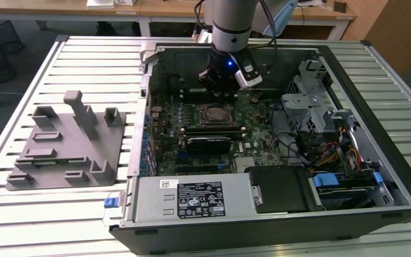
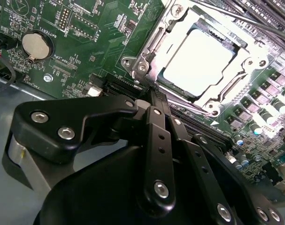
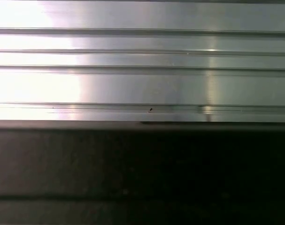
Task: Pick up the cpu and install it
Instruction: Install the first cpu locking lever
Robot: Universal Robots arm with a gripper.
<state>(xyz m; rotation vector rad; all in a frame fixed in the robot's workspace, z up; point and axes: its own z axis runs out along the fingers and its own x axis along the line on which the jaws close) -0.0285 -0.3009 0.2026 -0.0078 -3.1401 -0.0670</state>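
The cpu [image 2: 198,58], a flat square chip with a shiny silver top, lies inside the metal-framed socket [image 2: 154,42] on the green motherboard. In the exterior view the cpu [image 1: 215,114] sits mid-board inside the open computer case. My gripper [image 1: 220,92] hangs just above the board, a little beyond the socket toward the case's back wall. In the second wrist view its black fingers [image 2: 156,136] run together to a point near the socket's corner, and the gripper [image 2: 150,96] is shut with nothing in it. It is not touching the cpu.
A black block [image 1: 209,143] lies on the board just in front of the socket. The power supply [image 1: 188,198] fills the case's front. A drive cage and cables [image 1: 312,107] crowd the exterior view's right. A grey fixture [image 1: 70,144] stands on the slatted metal table [image 3: 142,70].
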